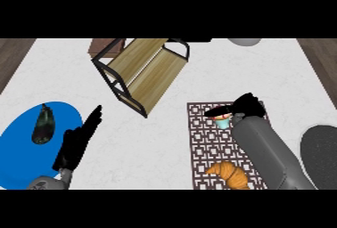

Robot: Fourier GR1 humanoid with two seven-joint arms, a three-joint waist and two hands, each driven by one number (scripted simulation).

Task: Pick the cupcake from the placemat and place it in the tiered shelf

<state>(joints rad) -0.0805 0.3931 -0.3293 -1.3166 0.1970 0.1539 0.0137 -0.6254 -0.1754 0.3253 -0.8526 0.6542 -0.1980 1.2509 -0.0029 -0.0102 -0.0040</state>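
Currently | right hand (248, 107) is curling fingers round cupcake (223, 122), sitting at placemat's (203, 147) top end, readying lift | left hand (77, 141) is resting by plate (20, 149), fingers straight, pressed together, out of the way | shelf (141, 73) is standing apart at upper left, awaiting cupcake

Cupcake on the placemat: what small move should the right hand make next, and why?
Probably settle the right hand round the cupcake before any lift: the hand is right against it, the cupcake stands on the placemat, and the tiered shelf lies to the upper left.
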